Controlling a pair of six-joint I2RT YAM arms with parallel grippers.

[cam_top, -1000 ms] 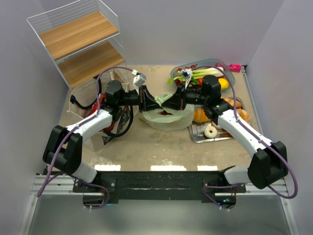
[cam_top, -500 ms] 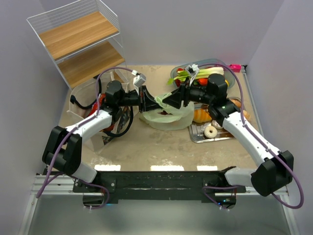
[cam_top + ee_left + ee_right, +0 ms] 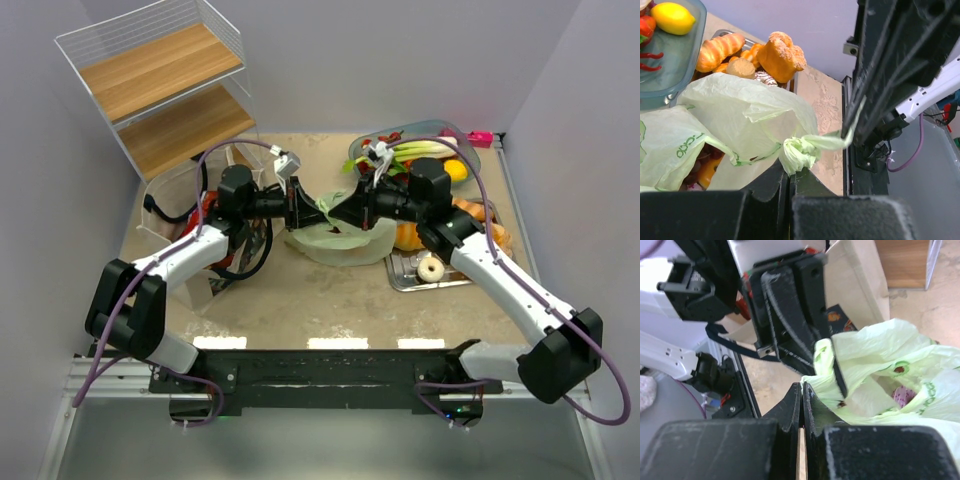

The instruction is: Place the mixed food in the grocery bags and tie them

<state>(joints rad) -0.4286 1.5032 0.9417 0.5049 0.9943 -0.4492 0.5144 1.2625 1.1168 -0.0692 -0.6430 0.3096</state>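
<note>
The pale-green grocery bag (image 3: 340, 238) sits mid-table with food inside it. Its two handle ends are twisted into a knot (image 3: 799, 151). My left gripper (image 3: 300, 205) is shut on the bag just below that knot (image 3: 790, 172). A green strip runs from the knot to my right gripper (image 3: 342, 212), which is shut on it (image 3: 803, 386). The beige tote (image 3: 180, 215) stands at the left, behind my left arm. Loose mixed food lies at the right: lemon (image 3: 672, 17), croissant (image 3: 720, 47), bread (image 3: 782, 55), doughnut (image 3: 431, 268), leek (image 3: 420, 148).
A clear tray (image 3: 465, 135) at the back right holds vegetables. A metal tray (image 3: 400, 275) under my right arm holds pastries. A wire-and-wood shelf (image 3: 165, 85) fills the back left corner. A small pink object (image 3: 481, 138) lies by the right wall.
My right gripper stayed by the knot and shut on the bag's green strip. The left arm kept its grip and place.
</note>
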